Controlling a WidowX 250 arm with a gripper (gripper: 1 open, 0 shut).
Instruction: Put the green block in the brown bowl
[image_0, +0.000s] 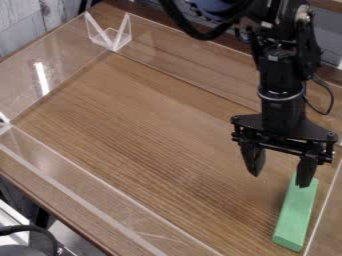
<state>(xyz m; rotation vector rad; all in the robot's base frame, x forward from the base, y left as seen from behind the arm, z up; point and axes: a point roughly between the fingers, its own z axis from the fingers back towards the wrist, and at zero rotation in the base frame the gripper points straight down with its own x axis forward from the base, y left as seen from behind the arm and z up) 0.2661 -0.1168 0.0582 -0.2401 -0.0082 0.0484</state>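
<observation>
End effector (282, 168) hangs above the far end of the green block (297, 213), jaws spread wide, nothing between them, pointing steeply down. Block lies flat on the wooden worktop (134, 130), near its right edge. No brown bowl in view. Risk: right finger sits over the block's top end rather than astride it; descending so could press on or skid the bar instead of straddling it.

even, bright light, glare streaks on the clear walls (54, 75), slightly soft, low-resolution picture.
</observation>
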